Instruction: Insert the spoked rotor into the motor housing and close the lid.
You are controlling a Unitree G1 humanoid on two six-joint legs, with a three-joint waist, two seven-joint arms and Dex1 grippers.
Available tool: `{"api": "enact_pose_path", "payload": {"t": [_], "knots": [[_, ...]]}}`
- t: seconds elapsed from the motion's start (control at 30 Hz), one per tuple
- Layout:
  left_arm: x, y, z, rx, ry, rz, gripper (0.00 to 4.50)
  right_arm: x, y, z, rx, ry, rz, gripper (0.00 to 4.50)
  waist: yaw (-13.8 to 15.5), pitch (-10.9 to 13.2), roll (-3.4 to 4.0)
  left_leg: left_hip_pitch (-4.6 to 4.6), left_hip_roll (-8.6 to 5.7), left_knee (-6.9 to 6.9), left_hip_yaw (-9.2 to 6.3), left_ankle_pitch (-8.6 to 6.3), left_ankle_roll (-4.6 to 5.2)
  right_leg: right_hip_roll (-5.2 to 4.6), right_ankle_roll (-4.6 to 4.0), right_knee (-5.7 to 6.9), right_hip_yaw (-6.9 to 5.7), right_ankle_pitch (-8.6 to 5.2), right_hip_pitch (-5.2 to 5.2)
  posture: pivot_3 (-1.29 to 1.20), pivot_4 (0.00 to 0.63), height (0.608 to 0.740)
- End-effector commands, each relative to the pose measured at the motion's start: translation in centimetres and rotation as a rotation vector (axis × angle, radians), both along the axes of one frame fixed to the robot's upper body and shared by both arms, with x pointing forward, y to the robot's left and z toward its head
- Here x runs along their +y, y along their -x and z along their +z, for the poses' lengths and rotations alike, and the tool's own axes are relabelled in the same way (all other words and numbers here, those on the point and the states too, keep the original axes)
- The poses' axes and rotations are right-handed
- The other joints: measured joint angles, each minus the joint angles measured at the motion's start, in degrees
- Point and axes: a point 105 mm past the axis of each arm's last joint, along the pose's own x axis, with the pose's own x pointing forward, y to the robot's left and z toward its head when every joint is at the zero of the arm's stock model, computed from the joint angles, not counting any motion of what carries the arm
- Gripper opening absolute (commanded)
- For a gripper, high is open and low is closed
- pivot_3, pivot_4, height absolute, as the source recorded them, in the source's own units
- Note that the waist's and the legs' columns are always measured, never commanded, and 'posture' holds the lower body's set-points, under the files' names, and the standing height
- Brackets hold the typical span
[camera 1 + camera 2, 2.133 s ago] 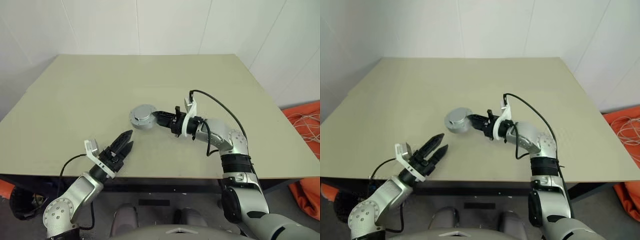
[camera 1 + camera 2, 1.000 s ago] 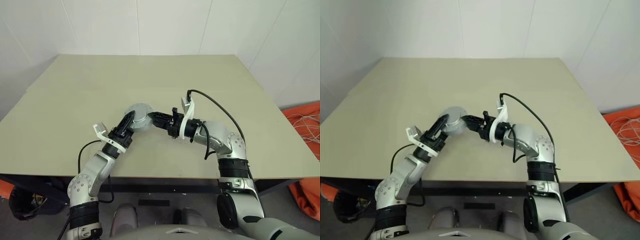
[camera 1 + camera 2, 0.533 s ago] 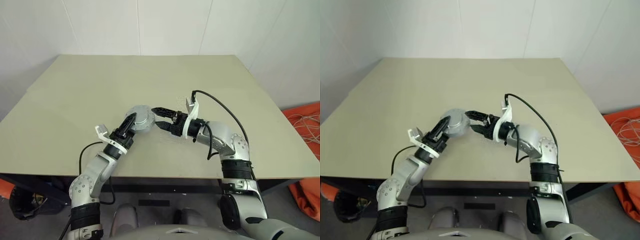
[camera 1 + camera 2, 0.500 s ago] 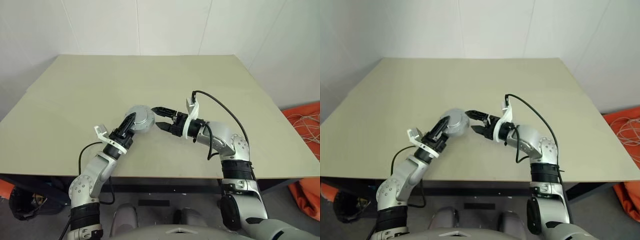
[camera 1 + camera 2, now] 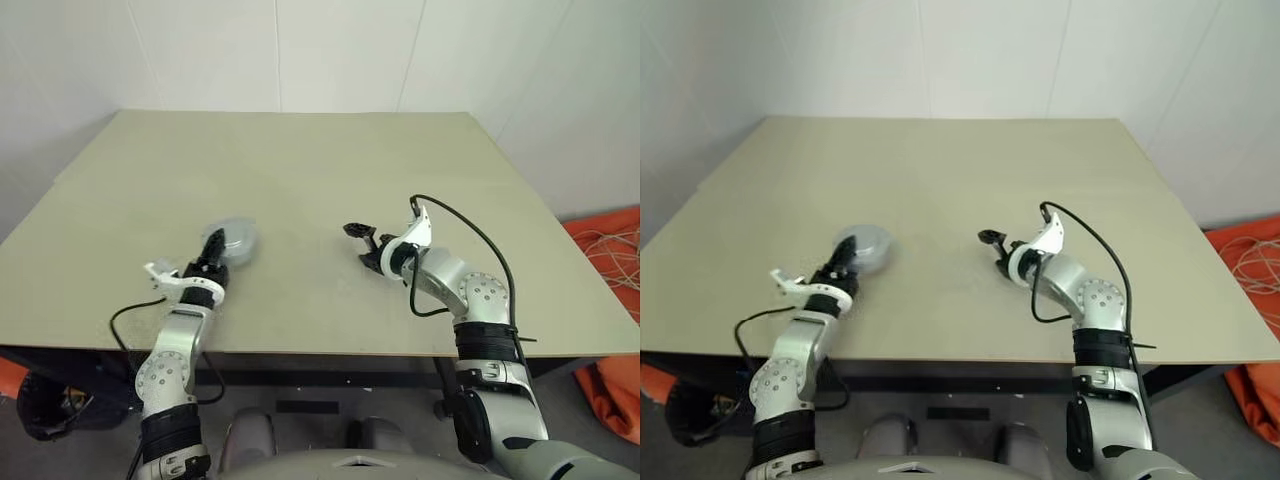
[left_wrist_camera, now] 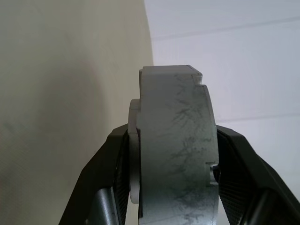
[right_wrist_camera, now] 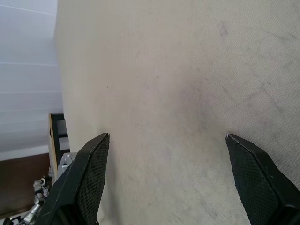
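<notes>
The closed motor housing (image 5: 232, 240), lid (image 6: 176, 145) shut on it as far as I can judge, sits at the left middle of the head view, a round grey puck over the pale counter (image 5: 300, 170). The left gripper (image 5: 214, 250) has it pinched across its thickness: in the left wrist view the two black fingers (image 6: 105, 164) press on its two flat faces, roughly half open, so the puck lies about level between them with its round rim pointing away from the wrist. Whether it touches the counter or hangs just above it cannot be told. The spoked rotor is presumably inside.

The right gripper (image 5: 362, 245) is well apart, at centre right of the frame, with its fingers (image 7: 91, 173) spread wide and nothing between them but bare counter. The housing lies to the left of it, so the left arm is the nearer one and the only one in contact.

There is open counter all around the puck, wide room toward the top of the frame, while the near edge lies a short way below the left gripper. Setting it down flat looks like the remaining move.
</notes>
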Motion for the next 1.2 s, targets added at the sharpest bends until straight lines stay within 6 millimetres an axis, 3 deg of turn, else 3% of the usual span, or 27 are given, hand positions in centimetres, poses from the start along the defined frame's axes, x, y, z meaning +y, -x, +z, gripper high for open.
{"api": "enact_pose_path", "payload": {"t": [0.03,0.17,0.33,0.4,0.7,1.2], "knots": [[0.9,-0.7,2.4,-0.073,-0.014,0.083,2.11,0.7,0.1,0.6,-0.028,-0.023,0.032,4.5,-0.03,-0.03,-0.07,-0.01,0.0,0.02,0.0,0.0,0.0,0.0,0.0,0.0,0.0,0.0,0.0,0.0,0.0,0.74],[2.1,-0.6,3.0,-0.079,0.022,0.168,2.11,2.0,0.3,2.2,-0.086,-0.101,0.081,4.5,-0.12,-0.05,-0.12,0.01,0.03,0.01,0.0,0.0,0.0,0.04,0.0,0.04,0.0,0.01,-0.05,0.0,0.0,0.74],[2.1,-0.5,3.7,-0.078,0.035,0.198,2.11,3.2,0.8,7.0,-0.263,-0.272,0.166,4.5,-0.08,-0.05,-0.13,-0.03,0.03,0.01,0.0,-0.01,0.02,0.05,-0.01,0.04,0.01,0.02,-0.1,0.0,0.0,0.74],[2.1,-0.5,3.6,-0.066,0.046,0.208,2.11,3.4,1.2,7.7,-0.3,-0.282,0.202,4.5,-0.05,-0.06,-0.15,-0.03,0.04,0.01,0.0,-0.01,0.02,0.05,-0.02,0.04,0.01,0.02,-0.1,0.0,0.0,0.74],[1.3,-0.7,2.3,0.048,0.066,0.233,2.11,3.8,4.1,7.2,-0.365,-0.147,0.426,4.5,0.08,-0.09,-0.27,0.01,0.04,0.06,-0.04,-0.01,0.02,0.05,0.0,0.05,-0.01,0.03,-0.01,0.0,0.0,0.74],[1.6,-0.2,-1.3,0.246,0.038,0.25,2.11,3.7,3.9,6.5,-0.367,-0.118,0.435,4.5,0.06,-0.17,-0.43,-0.01,0.03,0.09,-0.05,-0.01,0.02,0.04,0.01,0.05,-0.02,0.04,0.0,0.0,0.0,0.74]]}}
